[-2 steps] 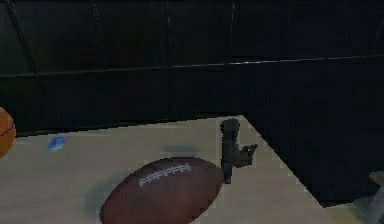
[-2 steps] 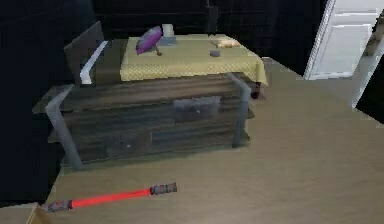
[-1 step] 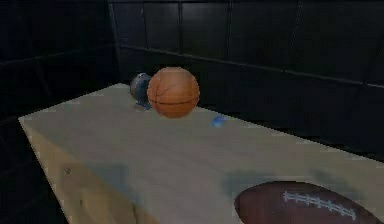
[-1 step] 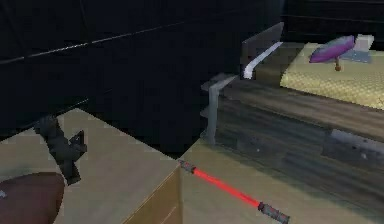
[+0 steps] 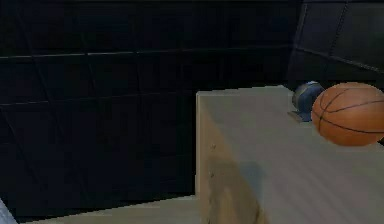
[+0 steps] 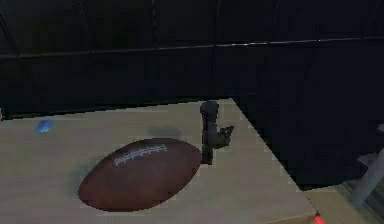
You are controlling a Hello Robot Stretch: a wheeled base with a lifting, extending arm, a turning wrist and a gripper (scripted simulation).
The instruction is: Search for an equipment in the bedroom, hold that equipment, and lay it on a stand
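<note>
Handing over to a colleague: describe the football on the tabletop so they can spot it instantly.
On the light wooden tabletop before the dark wall, the football lies near the front edge. It is a brown pointed oval with white laces, far bigger than the small blue thing at far left, just left of a dark upright object.

My forward view looks ahead and down at the wooden top [image 5: 285, 165], close by; my arm side view shares that top
</note>
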